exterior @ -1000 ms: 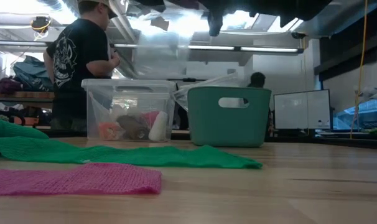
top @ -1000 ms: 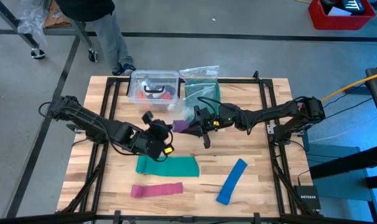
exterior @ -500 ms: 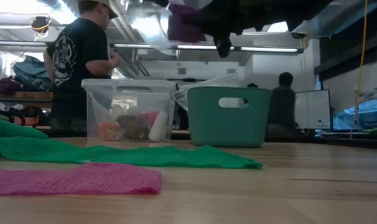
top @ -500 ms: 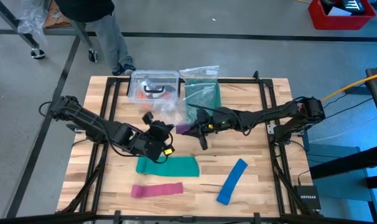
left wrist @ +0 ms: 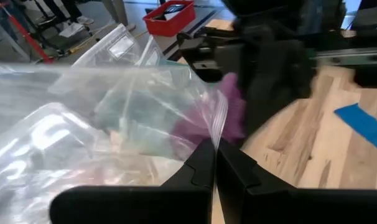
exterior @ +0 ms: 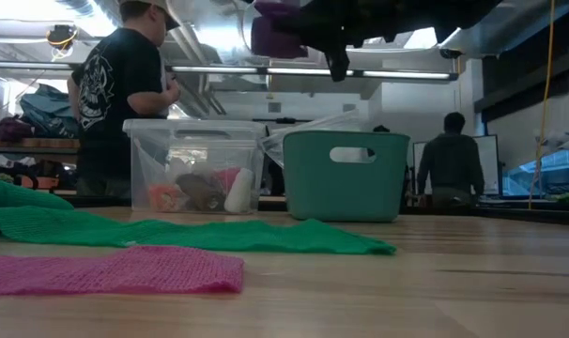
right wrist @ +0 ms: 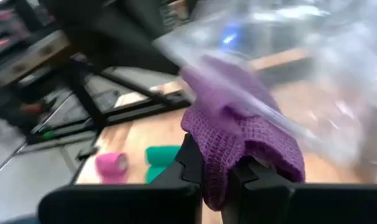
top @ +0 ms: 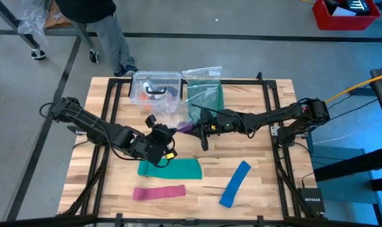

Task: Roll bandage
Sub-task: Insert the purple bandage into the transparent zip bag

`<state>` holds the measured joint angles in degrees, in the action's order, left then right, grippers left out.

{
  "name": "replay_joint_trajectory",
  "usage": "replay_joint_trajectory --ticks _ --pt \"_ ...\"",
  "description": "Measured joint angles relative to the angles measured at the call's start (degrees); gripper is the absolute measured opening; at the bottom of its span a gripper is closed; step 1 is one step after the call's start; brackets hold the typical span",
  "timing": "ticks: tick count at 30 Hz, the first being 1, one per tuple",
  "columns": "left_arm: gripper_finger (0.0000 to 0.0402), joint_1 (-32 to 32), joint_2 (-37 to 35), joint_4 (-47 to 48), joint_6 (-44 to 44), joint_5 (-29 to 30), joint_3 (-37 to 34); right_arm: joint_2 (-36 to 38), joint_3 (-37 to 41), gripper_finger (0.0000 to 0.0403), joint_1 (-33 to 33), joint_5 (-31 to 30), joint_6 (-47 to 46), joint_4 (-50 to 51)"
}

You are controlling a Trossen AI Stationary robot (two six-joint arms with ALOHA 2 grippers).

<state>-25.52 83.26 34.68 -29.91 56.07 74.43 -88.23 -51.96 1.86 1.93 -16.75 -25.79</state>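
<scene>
Nearest to us on the wooden table (top: 254, 157) lies a pink strip (top: 158, 192), flat along the near edge, with a blue strip (top: 234, 183) set at a slant well to its right. Just beyond the pink one we see a green cloth (top: 169, 168) spread flat, with one end under the left arm.

Above the middle of the table the two arms meet. The left gripper (top: 167, 133) comes in from the left with its fingers clenched on the edge of a clear plastic bag (left wrist: 114, 118), which it holds up off the table; in the left wrist view the two dark fingers press together on the bag's rim. The right gripper (top: 195, 126) reaches in from the right, grasping the bandage (right wrist: 238, 134), a bunched purple roll pinched between its fingers. We see the bandage right at the mouth of the bag, touching the plastic, raised well clear of the table; whether it is already inside we cannot tell.

Farther back stand a clear plastic box (top: 156, 88) with small rolls in it and, just right of it, a teal bin (exterior: 343, 176). Beyond the table's far edge a person (exterior: 125, 89) in a dark shirt stands by the box, and another person (exterior: 451, 164) stands deeper in the room.
</scene>
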Motion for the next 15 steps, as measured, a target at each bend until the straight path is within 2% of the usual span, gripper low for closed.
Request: replay_joint_trajectory --ticks 6,11,15 --pt "0.0 0.03 0.0 -2.73 -1.41 -1.47 0.0 0.0 -0.02 0.0019 0.05 -5.33 -2.45 -3.28" --pt "0.0 0.04 0.0 -6.07 -1.63 -1.68 0.02 0.0 -0.02 0.0019 0.05 -5.26 -2.52 -11.71" --pt "0.0 0.04 0.0 -10.13 0.27 -1.42 0.0 0.0 -0.07 0.0019 0.03 -2.19 -2.5 -15.7"
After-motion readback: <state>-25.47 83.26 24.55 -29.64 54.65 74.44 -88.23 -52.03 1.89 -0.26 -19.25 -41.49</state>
